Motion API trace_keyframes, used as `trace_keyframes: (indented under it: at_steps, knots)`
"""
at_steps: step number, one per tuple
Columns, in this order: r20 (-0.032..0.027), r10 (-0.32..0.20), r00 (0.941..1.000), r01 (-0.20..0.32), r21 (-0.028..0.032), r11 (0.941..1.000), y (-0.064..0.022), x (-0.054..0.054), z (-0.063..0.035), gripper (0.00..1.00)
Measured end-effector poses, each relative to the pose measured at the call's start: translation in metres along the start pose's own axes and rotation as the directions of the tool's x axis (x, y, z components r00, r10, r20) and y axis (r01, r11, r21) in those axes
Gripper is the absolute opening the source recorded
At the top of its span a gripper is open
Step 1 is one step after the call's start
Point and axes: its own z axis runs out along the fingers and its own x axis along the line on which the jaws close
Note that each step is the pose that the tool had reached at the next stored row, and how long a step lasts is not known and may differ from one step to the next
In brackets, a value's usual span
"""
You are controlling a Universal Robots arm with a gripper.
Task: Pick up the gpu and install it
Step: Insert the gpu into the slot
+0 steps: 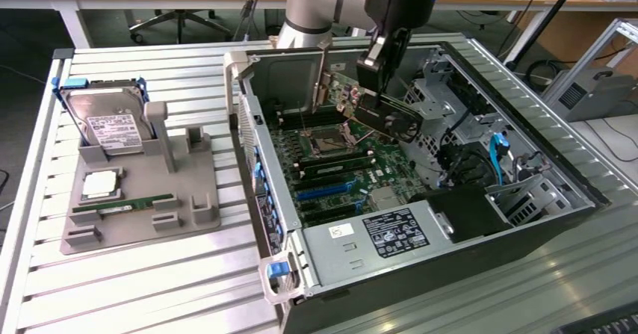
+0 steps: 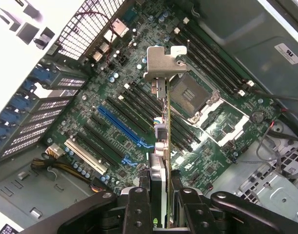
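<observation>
The gpu (image 1: pixel 351 99), a green card with a black cooler and a silver end bracket, hangs tilted inside the open computer case (image 1: pixel 438 237), above the motherboard (image 1: pixel 334 173). My gripper (image 1: pixel 382 59) comes down from above and is shut on the card's upper edge. The wrist view looks along the gpu (image 2: pixel 161 117) edge-on. Its silver bracket (image 2: pixel 162 61) is at the far end, and my gripper (image 2: pixel 159 197) clamps the card between two black fingers (image 2: pixel 138 204). Below the card lie the blue slot (image 2: pixel 120 123) and black slots, with the CPU socket (image 2: pixel 197 100) beside it.
A grey holder (image 1: pixel 149 199) stands on the slatted table at the exterior view's left. It carries a hard drive (image 1: pixel 107 121), a square chip (image 1: pixel 100 184) and a narrow green RAM stick (image 1: pixel 125 203). Case walls, drive cages and cables (image 1: pixel 494 158) surround the card.
</observation>
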Motion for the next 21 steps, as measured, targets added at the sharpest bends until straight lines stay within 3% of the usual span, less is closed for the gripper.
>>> trace_keyframes:
  at_steps: [21]
  knots:
    - [0.0024, -0.033, 0.9994, 0.033, 0.0009, 0.9994, -0.0002, 0.0002, 0.0001, 0.27]
